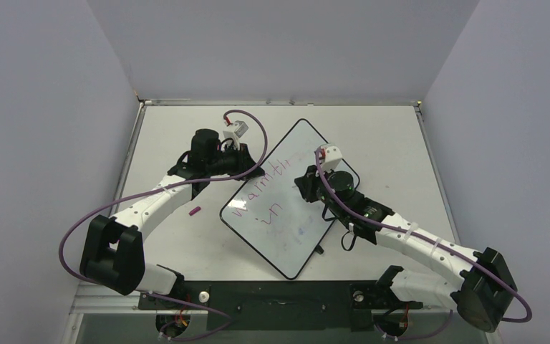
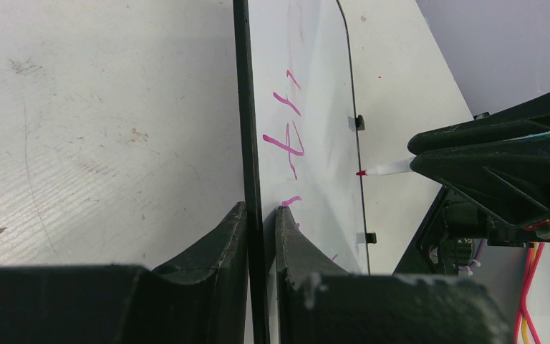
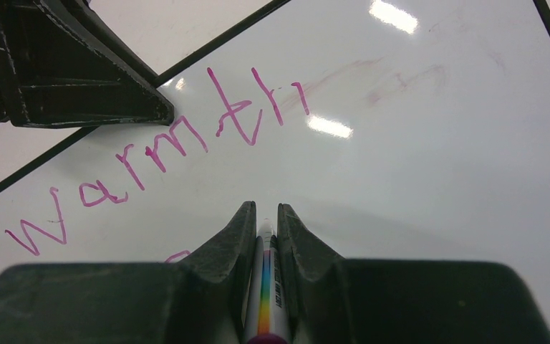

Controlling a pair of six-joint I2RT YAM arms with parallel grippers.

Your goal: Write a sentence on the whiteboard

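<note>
Clamps whiteboard rim in closed left gripper, pinches marker in right gripper; risks rim slip under writing pressure, skewing sentence.

White-and-black arms, seemingly purple cables

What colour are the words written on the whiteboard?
Pink-magenta: the sentence on the whiteboard shows clearest in the right wrist view.
</note>
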